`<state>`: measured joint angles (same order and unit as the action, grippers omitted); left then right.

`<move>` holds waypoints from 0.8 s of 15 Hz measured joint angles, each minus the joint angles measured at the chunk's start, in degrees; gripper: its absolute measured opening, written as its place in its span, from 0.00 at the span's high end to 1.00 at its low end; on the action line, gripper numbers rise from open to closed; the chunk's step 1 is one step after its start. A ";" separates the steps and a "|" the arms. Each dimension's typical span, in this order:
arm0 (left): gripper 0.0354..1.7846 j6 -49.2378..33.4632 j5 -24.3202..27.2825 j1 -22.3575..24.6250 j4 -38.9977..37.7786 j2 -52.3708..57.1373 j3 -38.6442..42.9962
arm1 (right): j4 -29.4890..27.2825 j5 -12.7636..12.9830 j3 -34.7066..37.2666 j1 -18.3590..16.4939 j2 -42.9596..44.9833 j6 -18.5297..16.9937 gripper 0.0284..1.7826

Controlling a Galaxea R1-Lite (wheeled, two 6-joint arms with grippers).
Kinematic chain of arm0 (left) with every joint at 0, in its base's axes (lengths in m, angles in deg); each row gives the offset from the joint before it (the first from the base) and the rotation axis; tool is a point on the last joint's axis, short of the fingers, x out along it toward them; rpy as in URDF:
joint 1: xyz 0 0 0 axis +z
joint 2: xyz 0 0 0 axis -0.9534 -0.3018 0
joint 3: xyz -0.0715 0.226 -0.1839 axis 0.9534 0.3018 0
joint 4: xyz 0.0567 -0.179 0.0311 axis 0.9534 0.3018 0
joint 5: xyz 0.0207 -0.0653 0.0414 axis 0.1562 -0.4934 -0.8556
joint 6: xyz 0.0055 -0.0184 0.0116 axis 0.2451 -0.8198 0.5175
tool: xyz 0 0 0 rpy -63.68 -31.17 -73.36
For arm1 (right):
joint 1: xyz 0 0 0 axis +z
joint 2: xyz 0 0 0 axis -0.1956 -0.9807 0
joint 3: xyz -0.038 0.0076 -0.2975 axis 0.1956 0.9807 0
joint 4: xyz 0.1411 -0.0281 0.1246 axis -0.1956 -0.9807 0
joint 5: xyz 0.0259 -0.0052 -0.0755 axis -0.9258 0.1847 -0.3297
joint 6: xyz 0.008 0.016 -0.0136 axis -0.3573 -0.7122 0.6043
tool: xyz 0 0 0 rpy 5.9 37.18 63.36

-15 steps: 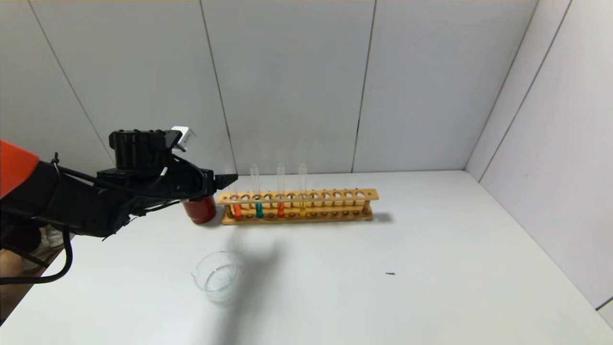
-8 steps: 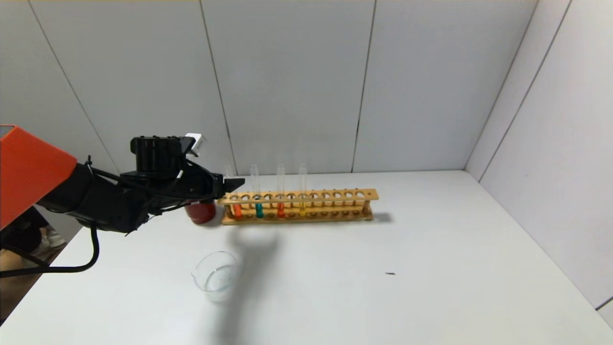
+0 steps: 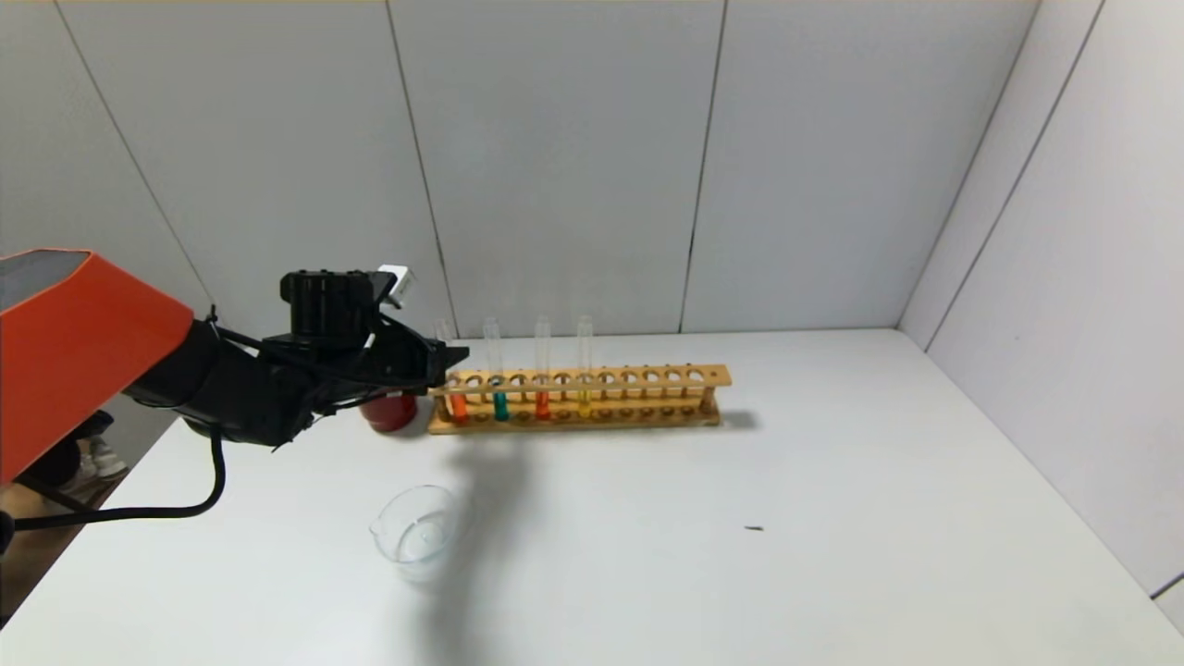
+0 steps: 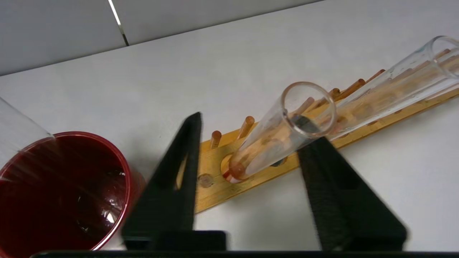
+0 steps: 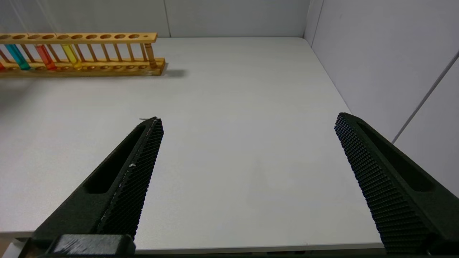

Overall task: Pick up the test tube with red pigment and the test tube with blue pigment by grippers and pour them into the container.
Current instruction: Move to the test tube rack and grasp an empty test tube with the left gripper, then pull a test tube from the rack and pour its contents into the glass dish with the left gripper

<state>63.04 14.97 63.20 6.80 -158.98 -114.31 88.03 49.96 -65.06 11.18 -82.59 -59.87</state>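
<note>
**Booth:** Where's your left gripper (image 3: 453,355) right now?

**Me:** Up at the left end of the wooden rack (image 3: 647,377), level with the upper part of the tubes. My wrist camera shows my two black fingers (image 4: 172,186) spread apart, and the test tube with red pigment (image 4: 283,139) stands in the gap between them. One finger sits right against the glass on one side; the other is clear of it. So the gripper is open and holding nothing.

**Booth:** And that tube, is it seated?

**Me:** Yes, upright in the end hole of the rack, orange-red liquid at its bottom (image 3: 458,407). Next along is the test tube with blue pigment (image 3: 499,405), teal at the base, also in the rack. Beyond it stand a deeper red tube (image 3: 542,404) and a yellow tube (image 3: 584,400).

**Booth:** What's around you?

**Me:** A dark red cup (image 3: 388,412) sits on the tabletop (image 3: 832,518) just beside the rack's left end, partly behind my gripper. The container (image 3: 418,535), clear glass with a lip, rests nearer me on the tabletop, well apart from the rack.

**Booth:** Right side?

**Me:** My right gripper (image 5: 247,150) hangs over bare tabletop off to the right, fingers wide apart, nothing between them. The rack shows far off in its camera.
</note>
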 joint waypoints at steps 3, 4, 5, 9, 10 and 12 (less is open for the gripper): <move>0.82 0.09 -0.04 0.06 -0.02 -0.18 -0.11 | -0.02 0.00 0.00 0.00 0.00 -0.02 0.02; 0.84 0.16 -0.11 0.11 -0.09 -0.11 -0.16 | -0.02 0.00 0.00 0.00 0.00 -0.02 0.02; 0.84 0.11 -0.24 0.16 -0.07 0.04 -0.16 | -0.02 0.02 0.00 0.00 0.00 -0.02 0.02; 0.84 0.41 -1.82 0.06 0.83 3.75 -0.39 | 0.00 0.00 0.00 0.00 0.00 -0.02 0.02; 0.84 0.50 -1.93 0.09 1.66 5.68 -0.83 | -0.02 0.00 0.00 0.00 0.00 -0.02 0.02; 0.84 0.60 -2.15 0.11 5.51 10.84 -2.95 | 0.00 0.00 0.00 0.00 0.00 0.00 0.02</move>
<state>63.64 12.83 63.31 12.31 -148.14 -117.26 88.03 49.96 -65.06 11.18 -82.59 -59.87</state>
